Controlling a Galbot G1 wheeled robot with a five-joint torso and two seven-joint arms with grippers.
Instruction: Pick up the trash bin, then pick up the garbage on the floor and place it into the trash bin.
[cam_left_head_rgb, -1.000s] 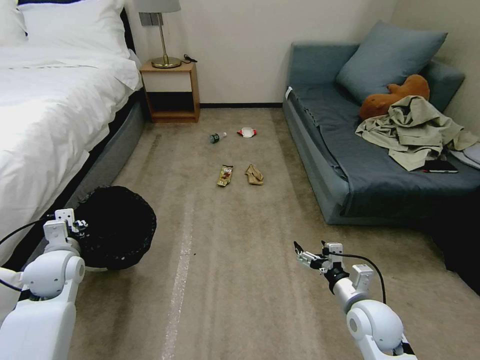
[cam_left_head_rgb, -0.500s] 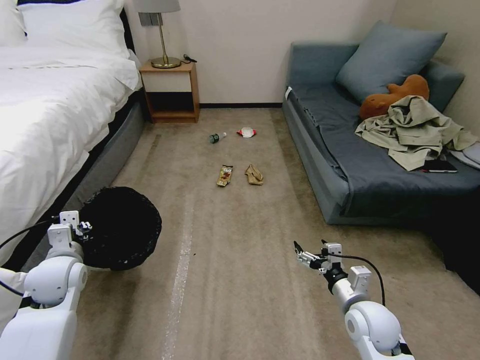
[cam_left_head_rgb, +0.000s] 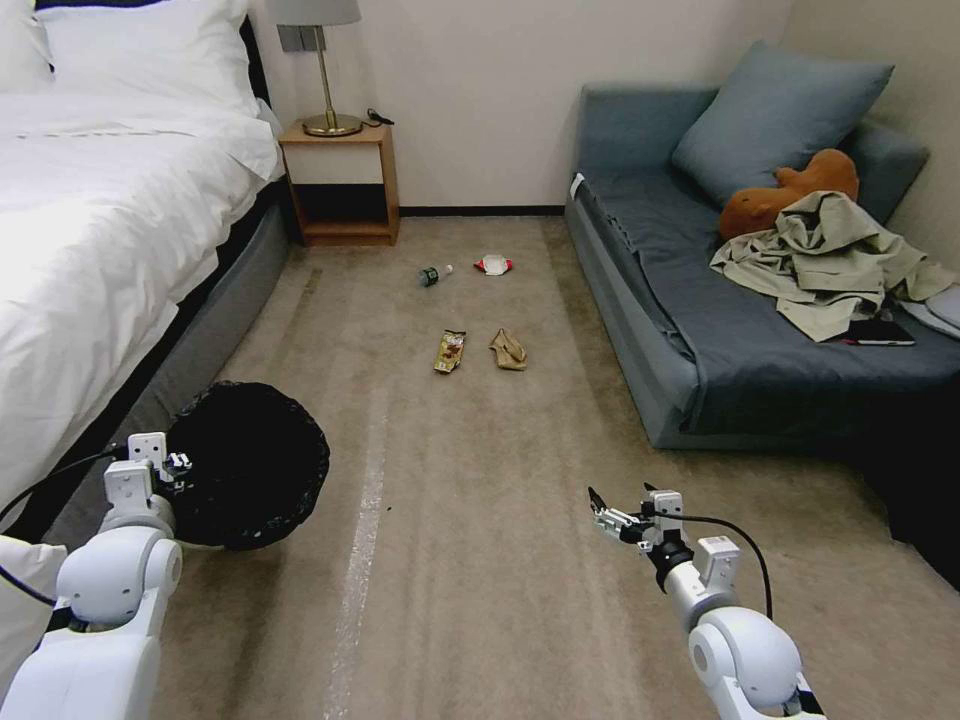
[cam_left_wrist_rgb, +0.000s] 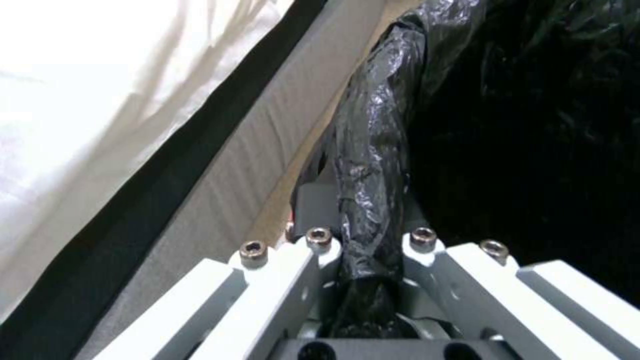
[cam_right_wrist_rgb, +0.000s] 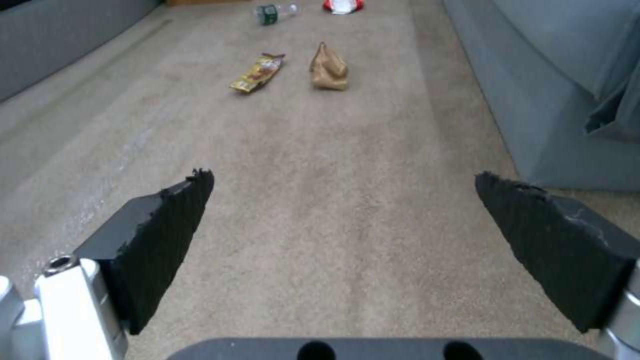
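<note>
We hold the trash bin (cam_left_head_rgb: 247, 465) with our left gripper (cam_left_wrist_rgb: 365, 250) clamped on its bag-covered rim beside the bed (cam_left_head_rgb: 100, 200), mouth up so litter can drop in. Our right gripper (cam_left_head_rgb: 603, 512) hangs with jaws wide over bare carpet (cam_left_head_rgb: 480, 560), facing the garbage (cam_left_head_rgb: 478, 348), which lies well ahead mid-floor, between bed and sofa (cam_left_head_rgb: 700, 340).
</note>
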